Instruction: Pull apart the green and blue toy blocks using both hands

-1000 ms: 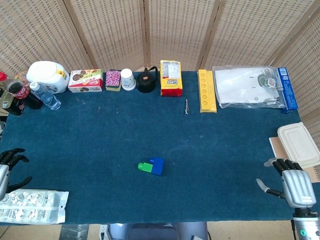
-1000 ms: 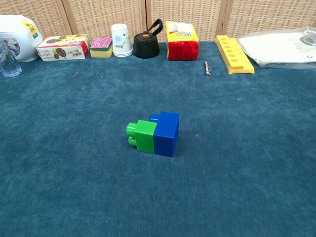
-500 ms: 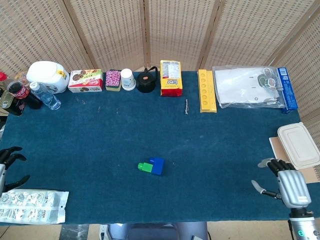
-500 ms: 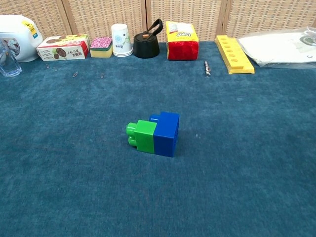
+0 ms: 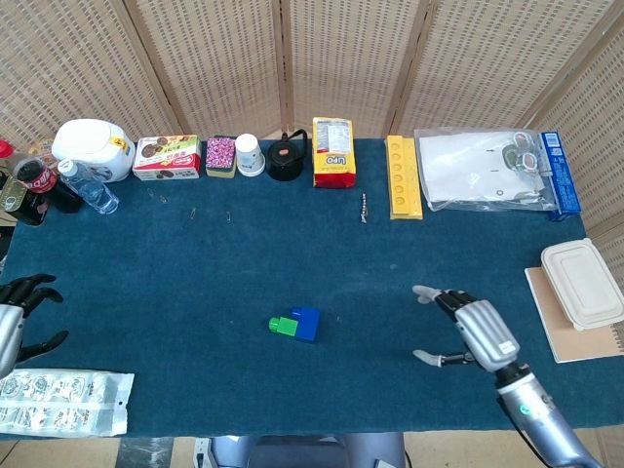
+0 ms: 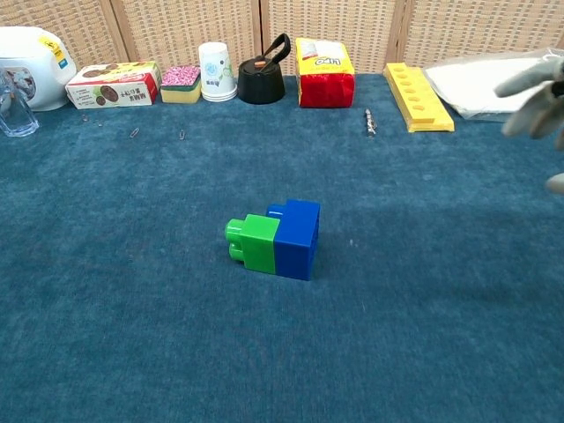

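The green block (image 5: 283,325) (image 6: 253,241) and the blue block (image 5: 306,323) (image 6: 297,238) lie joined on their side in the middle of the blue table, green on the left. My right hand (image 5: 472,329) (image 6: 535,92) hovers open to the right of the blocks, fingers spread toward them, well apart from them. My left hand (image 5: 18,310) is open at the table's left edge, far from the blocks. Neither hand touches anything.
Along the back edge stand a biscuit box (image 5: 167,157), paper cup (image 5: 250,154), black lid (image 5: 286,159), yellow snack bag (image 5: 333,152), yellow tray (image 5: 403,175) and plastic bag (image 5: 483,168). A printed white plastic pouch lies front left; a lidded container (image 5: 583,281) sits far right.
My right hand has swung left from the table's right edge toward the blocks and entered the chest view. My left hand shifted slightly. The blocks stayed put.
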